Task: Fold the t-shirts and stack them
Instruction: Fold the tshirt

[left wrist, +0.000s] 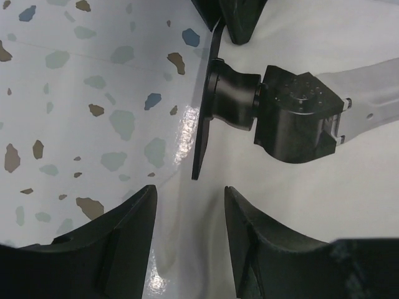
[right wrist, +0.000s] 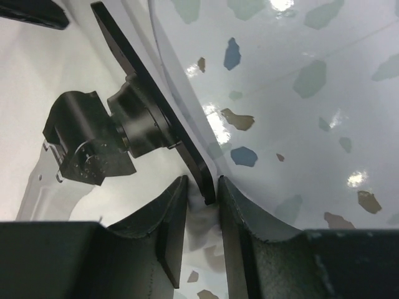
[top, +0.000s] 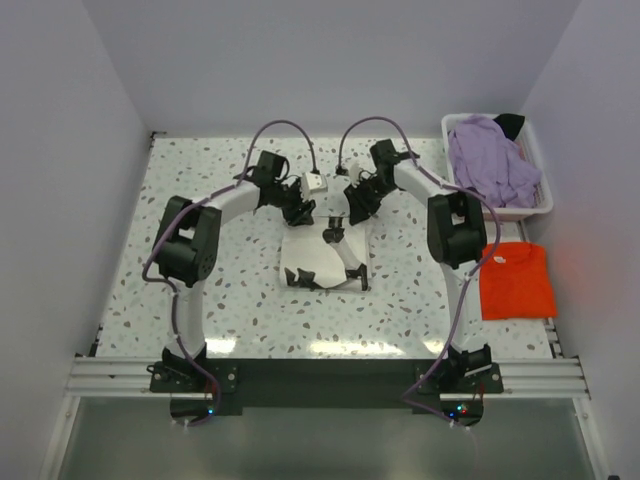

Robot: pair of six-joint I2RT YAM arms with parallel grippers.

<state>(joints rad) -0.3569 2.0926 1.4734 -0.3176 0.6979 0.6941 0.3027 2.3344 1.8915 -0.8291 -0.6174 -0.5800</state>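
We are folding the white shirt [top: 315, 255] in the middle of the table [top: 200, 200], with the left gripper [left wrist: 189, 199] open and empty over its far edge and the right gripper [right wrist: 202, 187] narrowed around that edge, its hold unclear, so both must next pinch and lift together.

Speckled table [top: 200, 170], white plastic basket [top: 510, 213] at its far right corner, aluminium rail [top: 330, 375] in front

The left claw [top: 300, 211] and right claw [top: 353, 206] crowd the middle of the bench [top: 200, 180] over the cream-white shirt [top: 315, 262]. A basket [top: 541, 206] blocks far right, an orange-red shirt [top: 518, 282] near right; the left lies open.
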